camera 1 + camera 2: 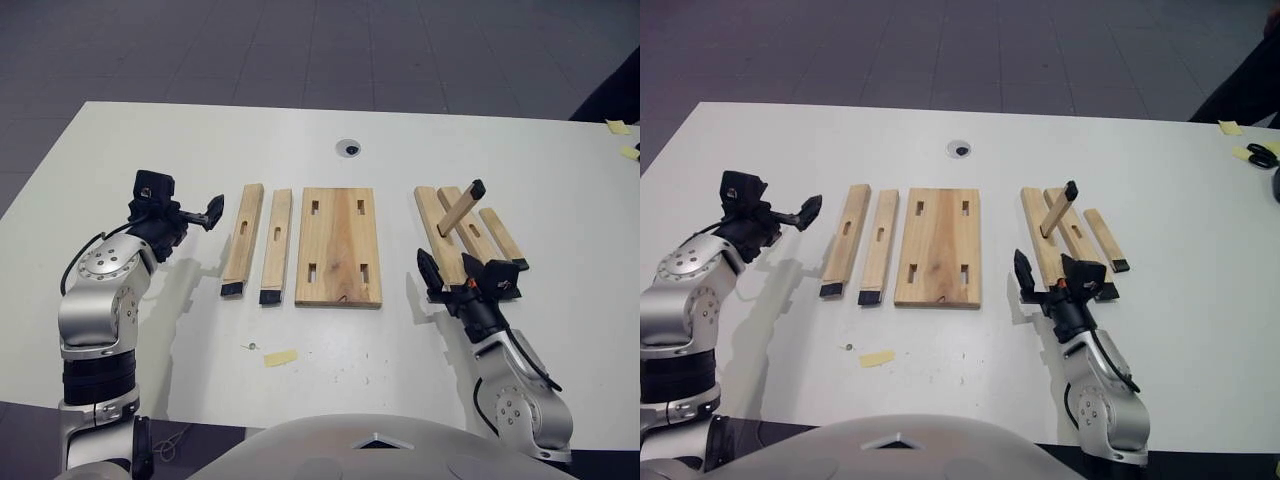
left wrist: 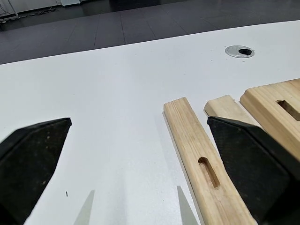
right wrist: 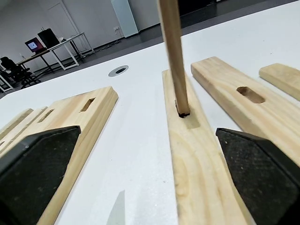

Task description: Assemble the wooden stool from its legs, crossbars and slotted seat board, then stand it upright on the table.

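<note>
The slotted seat board (image 1: 338, 245) lies flat mid-table. To its left lie two legs (image 1: 242, 238) (image 1: 276, 245) with black near ends. To its right are two more legs (image 1: 438, 235) (image 1: 470, 232) and a short crossbar (image 1: 500, 238). Another crossbar (image 1: 461, 208) stands tilted in a leg's slot (image 3: 183, 112). My left gripper (image 1: 195, 222) hovers open just left of the leftmost leg (image 2: 197, 159), holding nothing. My right gripper (image 1: 462, 272) is open at the near end of the leg (image 3: 192, 154) that holds the tilted crossbar (image 3: 172, 51).
A round cable grommet (image 1: 348, 148) sits in the table behind the board. A yellow tape scrap (image 1: 280, 357) and a small screw (image 1: 250, 346) lie near the front. Yellow notes (image 1: 617, 127) and scissors (image 1: 1265, 153) sit at the far right edge.
</note>
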Robot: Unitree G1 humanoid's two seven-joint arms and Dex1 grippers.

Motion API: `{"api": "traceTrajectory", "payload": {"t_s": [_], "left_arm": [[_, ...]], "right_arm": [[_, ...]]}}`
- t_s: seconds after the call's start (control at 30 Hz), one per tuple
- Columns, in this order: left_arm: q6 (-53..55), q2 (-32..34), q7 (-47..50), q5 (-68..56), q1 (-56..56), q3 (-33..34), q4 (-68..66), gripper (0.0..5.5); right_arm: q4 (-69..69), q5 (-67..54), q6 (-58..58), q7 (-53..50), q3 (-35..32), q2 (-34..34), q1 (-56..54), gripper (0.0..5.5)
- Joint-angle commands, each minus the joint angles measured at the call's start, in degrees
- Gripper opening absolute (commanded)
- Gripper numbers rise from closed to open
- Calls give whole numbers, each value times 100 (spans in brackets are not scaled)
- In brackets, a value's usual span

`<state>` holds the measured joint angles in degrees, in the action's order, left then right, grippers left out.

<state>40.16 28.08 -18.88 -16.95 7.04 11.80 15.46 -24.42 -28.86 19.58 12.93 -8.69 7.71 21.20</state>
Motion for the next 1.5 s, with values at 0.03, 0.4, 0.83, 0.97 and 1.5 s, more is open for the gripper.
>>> {"api": "traceTrajectory", "payload": {"t_s": [0.03, 0.4, 0.83, 0.97, 1.5], "left_arm": [[25, 32, -40, 45, -37, -76, 77, 540], [44, -113, 80, 63, -162, -190, 159, 540], [2, -323, 327, 106, -263, -226, 269, 540], [-288, -248, 344, 346, -208, -352, 254, 540], [2880, -1545, 481, -3838, 2398, 1158, -99, 540]], "right_arm": [[121, 104, 220, 35, -52, 229, 53, 538], [252, 472, 1033, -265, 59, 534, -209, 403], [220, 1366, 1954, -474, 332, 1096, -575, 205], [265, 1582, 1815, -398, 408, 1209, -762, 205], [810, 1807, -2274, 1746, 1474, 741, -2050, 205]]}}
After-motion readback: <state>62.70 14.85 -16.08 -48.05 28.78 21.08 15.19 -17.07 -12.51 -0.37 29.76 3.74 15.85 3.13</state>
